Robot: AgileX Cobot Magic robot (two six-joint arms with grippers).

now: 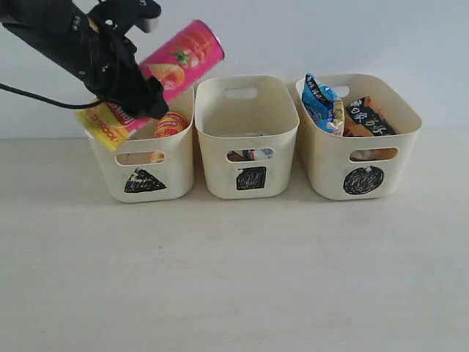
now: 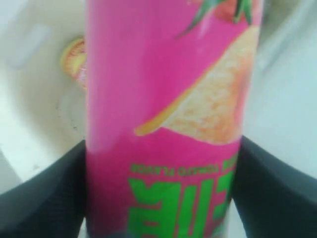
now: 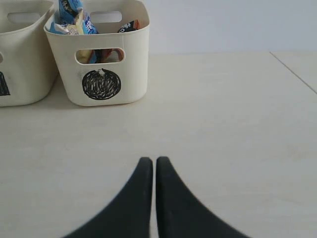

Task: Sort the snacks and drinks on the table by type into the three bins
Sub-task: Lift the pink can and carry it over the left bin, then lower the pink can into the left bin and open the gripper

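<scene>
Holding pink tube (image 1: 185,57) (tilted), claw (image 1: 143,88) above triangle bin (image 1: 178,165)

- Set abreast: left bin (image 1: 110,170), middle bin (image 1: 218,167), right bin (image 1: 327,170).
- Upper tube (image 1: 183,59) is held over left bin; lower tube (image 1: 170,125) is lodged inside.
- Packets (image 1: 322,104) are stood in right bin.

The left arm (image 1: 66,37) (thin black cable (image 1: 37,98) alongside) and the right hand (image 3: 154,160) with tapered fingers (image 3: 137,201) are black.
</scene>
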